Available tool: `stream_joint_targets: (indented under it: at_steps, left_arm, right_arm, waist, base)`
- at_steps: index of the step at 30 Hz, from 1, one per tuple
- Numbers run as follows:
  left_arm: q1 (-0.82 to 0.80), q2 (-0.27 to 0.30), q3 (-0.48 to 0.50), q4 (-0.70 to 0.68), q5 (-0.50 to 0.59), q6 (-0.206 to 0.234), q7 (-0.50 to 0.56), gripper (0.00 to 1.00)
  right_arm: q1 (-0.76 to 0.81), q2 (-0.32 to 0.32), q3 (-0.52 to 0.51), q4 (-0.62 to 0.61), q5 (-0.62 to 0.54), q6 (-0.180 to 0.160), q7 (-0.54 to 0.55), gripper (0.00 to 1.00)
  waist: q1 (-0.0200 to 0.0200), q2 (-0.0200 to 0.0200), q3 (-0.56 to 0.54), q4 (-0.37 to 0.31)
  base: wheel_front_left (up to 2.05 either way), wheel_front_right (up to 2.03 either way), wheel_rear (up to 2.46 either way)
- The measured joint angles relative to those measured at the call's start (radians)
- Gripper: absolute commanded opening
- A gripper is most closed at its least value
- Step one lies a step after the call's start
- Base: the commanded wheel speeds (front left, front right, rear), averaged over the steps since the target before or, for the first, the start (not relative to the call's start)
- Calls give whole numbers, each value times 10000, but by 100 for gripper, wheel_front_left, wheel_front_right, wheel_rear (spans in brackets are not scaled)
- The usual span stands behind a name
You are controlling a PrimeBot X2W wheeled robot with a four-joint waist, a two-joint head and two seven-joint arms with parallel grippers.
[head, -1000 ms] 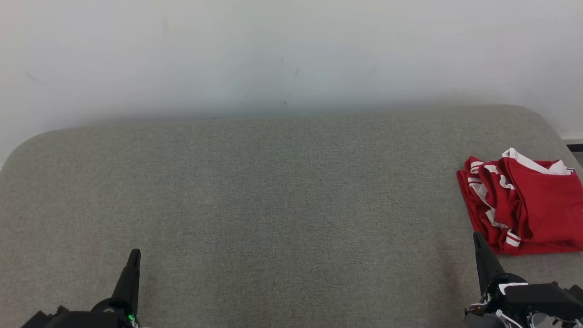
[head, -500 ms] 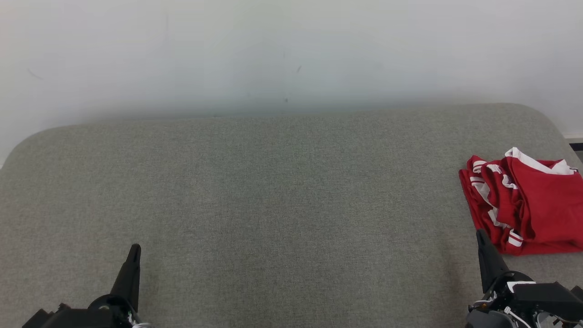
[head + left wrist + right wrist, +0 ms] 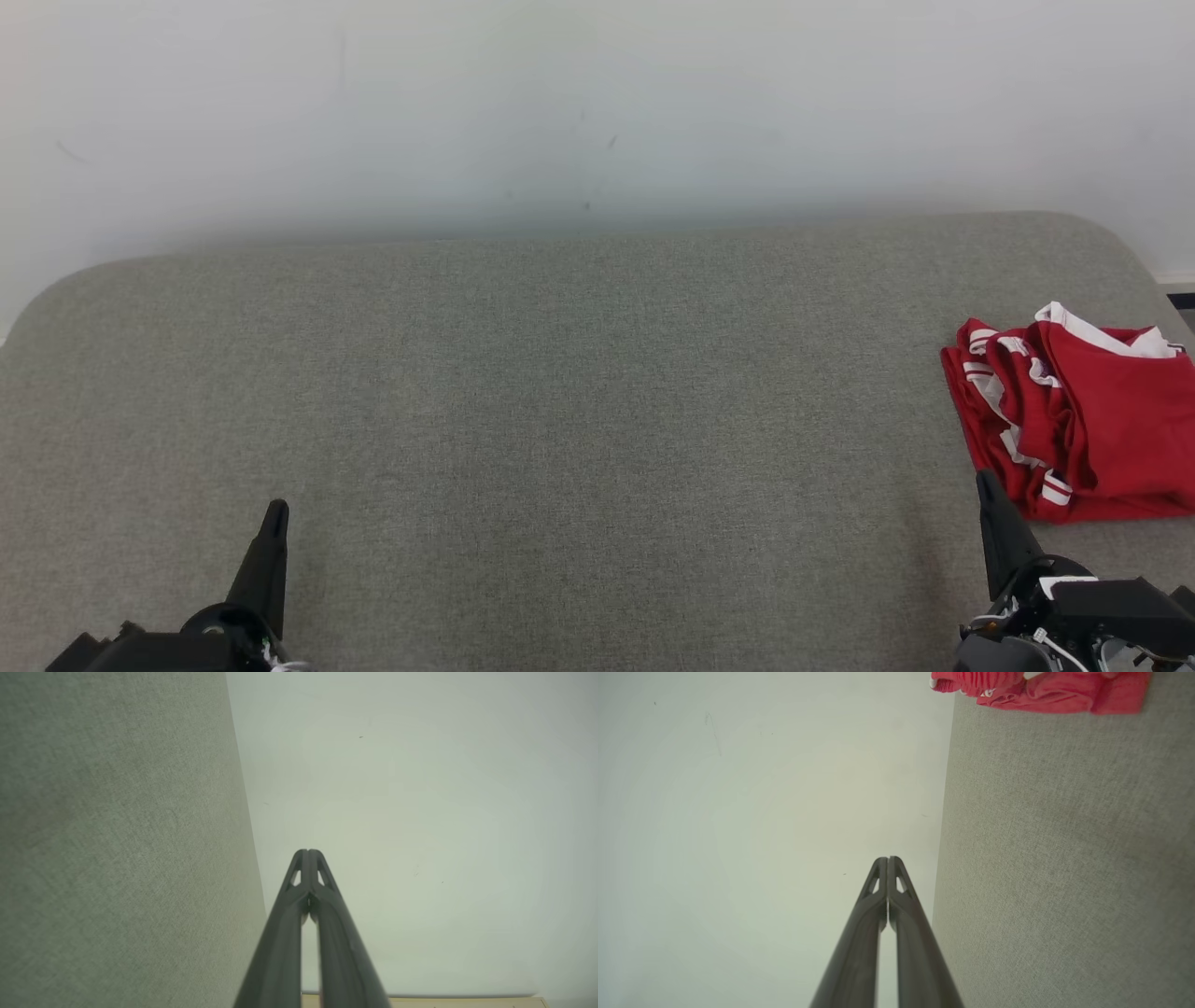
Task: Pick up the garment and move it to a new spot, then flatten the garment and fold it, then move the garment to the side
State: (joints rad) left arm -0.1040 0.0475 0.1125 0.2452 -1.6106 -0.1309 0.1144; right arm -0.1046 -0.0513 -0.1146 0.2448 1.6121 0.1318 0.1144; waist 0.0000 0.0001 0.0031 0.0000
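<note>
A red garment with white stripes (image 3: pixel 1083 420) lies folded in a loose bundle at the far right of the grey fabric surface (image 3: pixel 560 420), partly cut off by the picture's edge. It also appears at the top of the right wrist view (image 3: pixel 1041 690). My right gripper (image 3: pixel 983 481) is at the lower right, just in front of the garment's near corner, shut and holding nothing (image 3: pixel 887 859). Far from the garment, my left gripper (image 3: pixel 275 509) rests at the lower left, its fingers (image 3: pixel 308 851) pressed together with nothing between them.
A pale wall (image 3: pixel 560 112) stands right behind the grey surface. The surface's rounded corners are at the far left (image 3: pixel 56 289) and far right (image 3: pixel 1111 233). A strip of floor and dark skirting (image 3: pixel 1178 301) lies beyond the right edge.
The head camera shifted slightly between one second ago and half a second ago, so the whole scene sits a little differently. Since then nothing has moved; garment and grippers hold still.
</note>
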Motion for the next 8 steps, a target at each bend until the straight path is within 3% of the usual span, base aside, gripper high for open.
stream_joint_targets:
  at_steps: [8]
  left_arm:
    - [0,0,0,0,0,0,0,0]
  right_arm:
    - [0,0,0,0,0,0,0,0]
  waist:
    - [0,0,0,0]
  base:
    - [0,0,0]
